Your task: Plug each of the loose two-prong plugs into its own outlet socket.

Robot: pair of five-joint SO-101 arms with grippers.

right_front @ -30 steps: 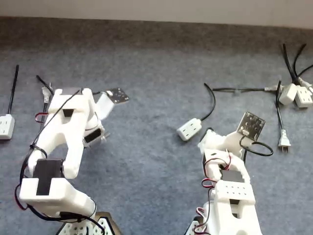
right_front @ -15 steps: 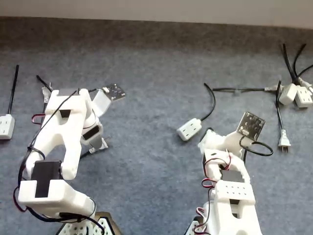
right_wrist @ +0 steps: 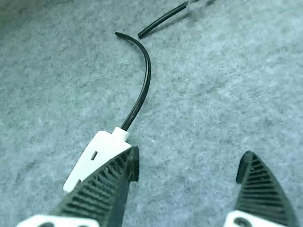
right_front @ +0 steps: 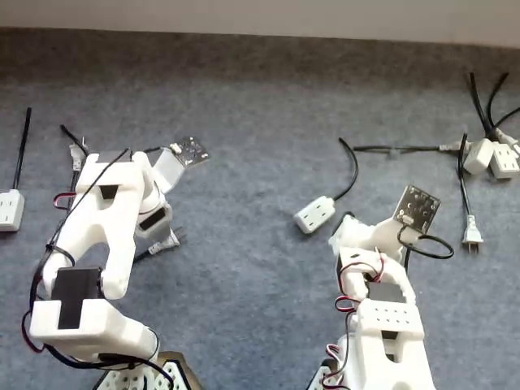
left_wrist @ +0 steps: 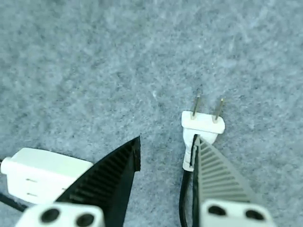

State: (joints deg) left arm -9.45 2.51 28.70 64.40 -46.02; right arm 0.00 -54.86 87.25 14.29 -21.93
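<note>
A white two-prong plug (left_wrist: 203, 124) lies flat on the grey carpet, prongs pointing away from my left gripper (left_wrist: 168, 151). That gripper is open; the plug's rear and black cord rest against the inner edge of one finger (left_wrist: 215, 175). A white outlet socket (left_wrist: 42, 172) lies just outside the other finger. From above, this plug (right_front: 168, 241) shows under the left arm. My right gripper (right_wrist: 187, 163) is open low over the carpet, one finger (right_wrist: 111, 184) near a white outlet socket (right_wrist: 97, 156) on a black cord; the same socket (right_front: 314, 214) shows from above.
Another loose plug (right_front: 471, 236) lies at the right, with two white sockets (right_front: 491, 157) and tangled black cords behind it. A socket (right_front: 10, 210) sits at the far left edge and a small plug (right_front: 77, 152) behind the left arm. Bare carpet spans the middle.
The left arm's wrist has shifted slightly towards the far side, and the plug with its cord has come out from under it. The right arm has not moved.
</note>
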